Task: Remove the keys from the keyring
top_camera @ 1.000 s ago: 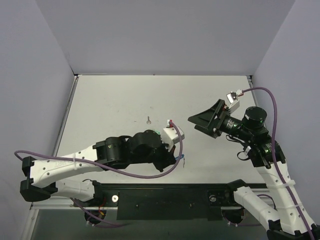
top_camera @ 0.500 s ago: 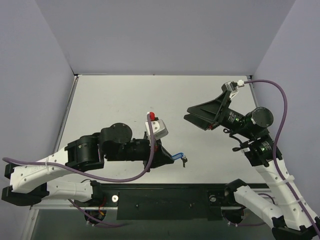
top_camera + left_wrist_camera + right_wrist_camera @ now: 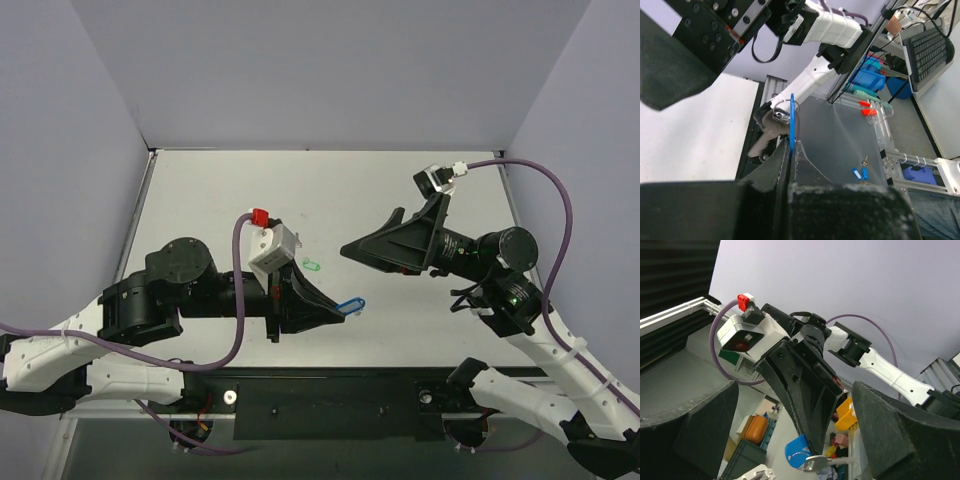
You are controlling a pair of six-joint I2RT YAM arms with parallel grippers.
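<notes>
Keyring point(image 3: 348, 305), a small blue oval, is being held up off the bench point(image 3: 200, 200) near the middle of its near edge. The left pincer point(image 3: 336, 307) is clenching it by one end, so that the rest is sticking out to the right. In the left wrist view the keyring point(image 3: 792, 122) is showing edge-on, rising from between the shut fingers point(image 3: 810, 170), and one silver key point(image 3: 781, 116) is dangling just beside it. The right wrist view is showing the same blue piece point(image 3: 796, 452) at the tip of the left pincer point(image 3: 812, 442), with the key point(image 3: 816, 460) sitting against its lower edge. A little farther in, a small green loop point(image 3: 312, 266) is lying on the bench, apart from both arms. Farther still and to the right, the right pincer point(image 3: 347, 249) is hovering above the bench and pointing left, near the keyring but not touching it. Its fingers point(image 3: 690, 435) are standing wide apart, released and gripping nothing.
</notes>
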